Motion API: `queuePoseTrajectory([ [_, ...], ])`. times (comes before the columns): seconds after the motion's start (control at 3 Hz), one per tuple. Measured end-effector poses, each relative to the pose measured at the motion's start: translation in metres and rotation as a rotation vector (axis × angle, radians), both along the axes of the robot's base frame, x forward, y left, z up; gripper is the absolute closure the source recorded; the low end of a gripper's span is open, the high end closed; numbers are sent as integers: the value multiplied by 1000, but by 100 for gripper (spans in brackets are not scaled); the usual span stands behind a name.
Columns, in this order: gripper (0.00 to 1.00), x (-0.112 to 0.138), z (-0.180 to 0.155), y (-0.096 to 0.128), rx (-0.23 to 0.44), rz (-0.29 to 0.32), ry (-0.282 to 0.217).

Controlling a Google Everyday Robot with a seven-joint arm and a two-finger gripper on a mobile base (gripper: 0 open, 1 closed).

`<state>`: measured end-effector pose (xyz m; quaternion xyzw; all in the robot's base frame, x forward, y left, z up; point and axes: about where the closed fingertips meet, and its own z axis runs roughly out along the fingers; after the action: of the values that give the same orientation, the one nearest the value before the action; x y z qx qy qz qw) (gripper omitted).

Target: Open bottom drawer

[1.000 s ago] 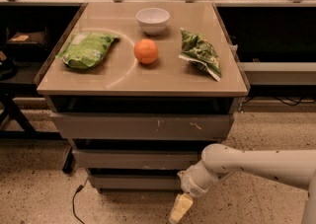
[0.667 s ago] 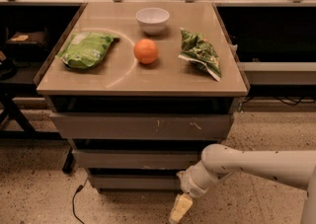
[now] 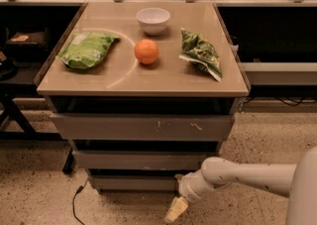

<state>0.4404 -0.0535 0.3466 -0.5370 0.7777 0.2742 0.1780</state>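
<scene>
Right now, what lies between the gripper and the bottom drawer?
Nothing: in the camera view, only bare speckled floor separates the gripper, low right, from the bottom drawer front.

Gripper (image 3: 176, 210) by bottom drawer (image 3: 133, 183) shifted slightly left.

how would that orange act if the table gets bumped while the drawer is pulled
The orange looks round and sits loose on the flat tabletop, so it would probably roll. It looks firm, likely not fragile. The pincer hangs low by the bottom drawer, well below the orange.
</scene>
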Motion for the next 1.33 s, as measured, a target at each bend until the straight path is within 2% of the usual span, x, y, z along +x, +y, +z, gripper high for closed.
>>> queuePoseTrajectory([
  [0.33, 0, 18, -56, 3, 15, -38, -20],
  [0.67, 0, 18, -56, 3, 15, -38, -20],
  [1.33, 0, 33, -92, 6, 29, -38, -39],
])
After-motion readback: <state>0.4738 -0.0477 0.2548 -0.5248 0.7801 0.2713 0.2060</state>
